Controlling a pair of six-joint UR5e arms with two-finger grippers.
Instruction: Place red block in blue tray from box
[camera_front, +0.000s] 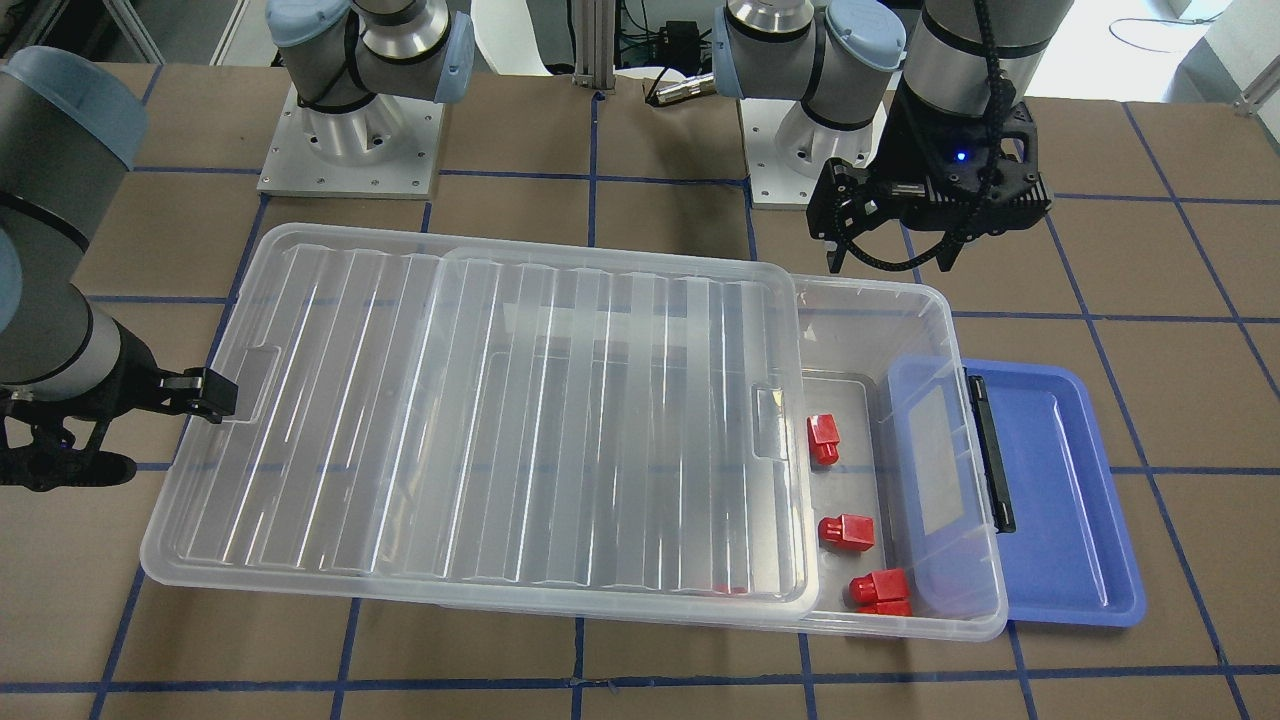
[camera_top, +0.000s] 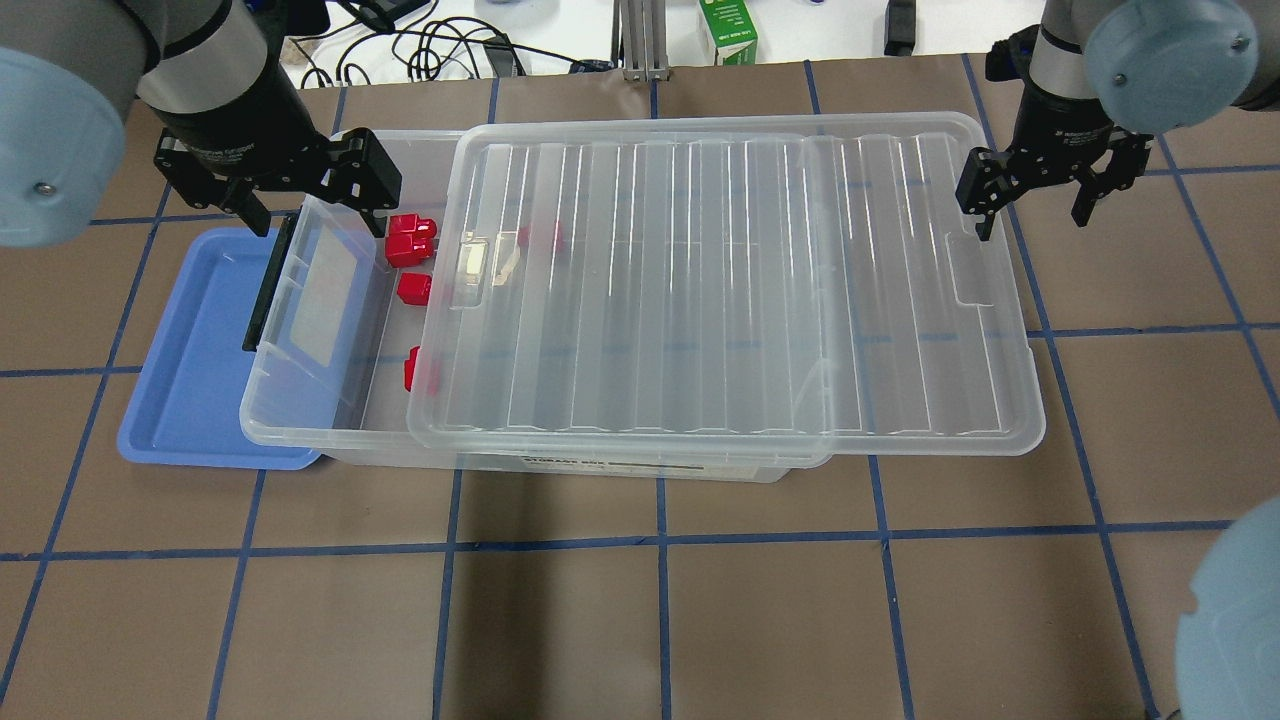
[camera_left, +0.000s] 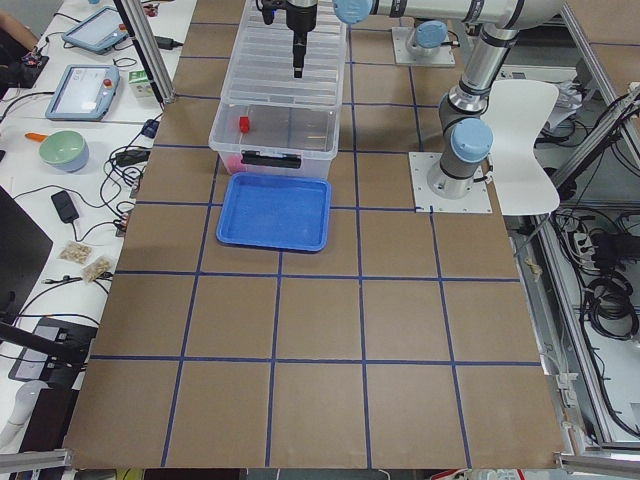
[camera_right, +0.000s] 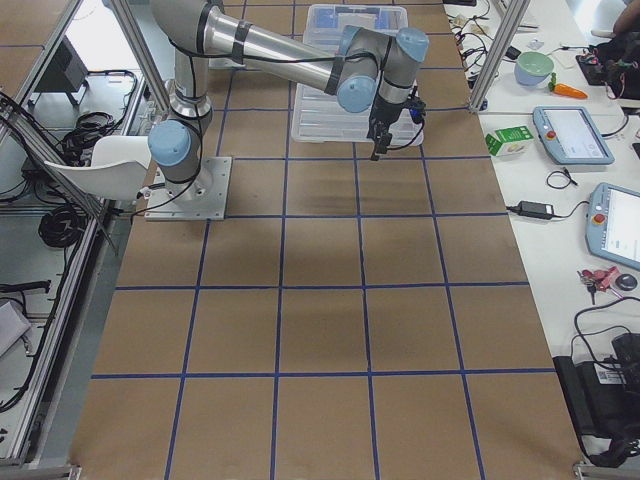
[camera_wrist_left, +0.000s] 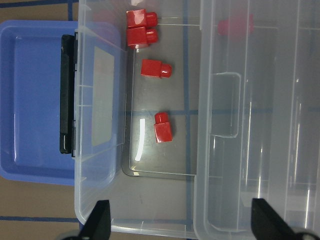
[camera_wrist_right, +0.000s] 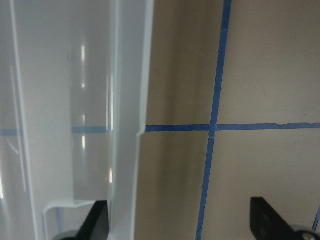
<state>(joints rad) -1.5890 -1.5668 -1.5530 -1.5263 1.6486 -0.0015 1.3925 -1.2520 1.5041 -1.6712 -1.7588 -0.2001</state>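
Overhead exterior: lid veils one red block; left end effector and right end effector released

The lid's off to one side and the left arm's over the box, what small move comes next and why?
Probably lower the left gripper, fingers open, onto one of the exposed red blocks below it: the lid leaves that end of the box uncovered, and the blue tray holds nothing.

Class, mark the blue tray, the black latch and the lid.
blue tray (camera_top: 190, 340): overhead view, bare floor.
black latch (camera_front: 990, 452): front-facing view, its middle.
lid (camera_top: 700, 290): overhead view, ribbed centre.
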